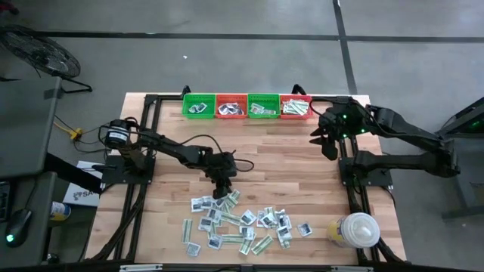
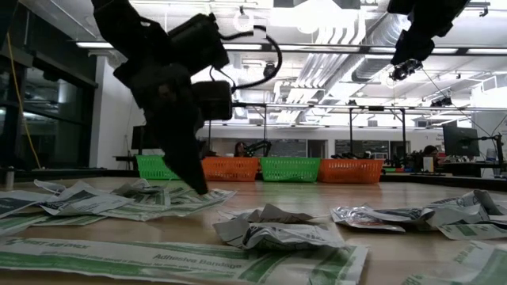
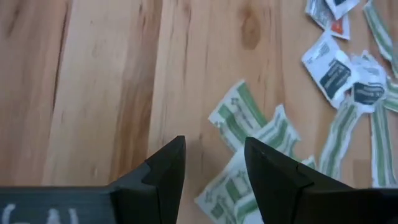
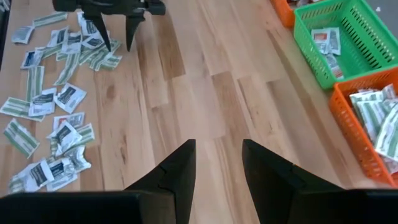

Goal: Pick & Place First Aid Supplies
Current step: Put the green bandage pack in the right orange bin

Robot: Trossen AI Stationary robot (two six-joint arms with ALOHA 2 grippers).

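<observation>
Packets [image 3: 249, 134] seemingly under left gripper [image 3: 214, 165]

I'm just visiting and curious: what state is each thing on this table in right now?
Left gripper: fingers open, empty, low at the packet pile's edge.
Right gripper: fingers open, empty, raised near the baskets.
First aid packets: scattered loose on the table.
Four baskets: partly filled.
White container: lidded, upright.
</observation>
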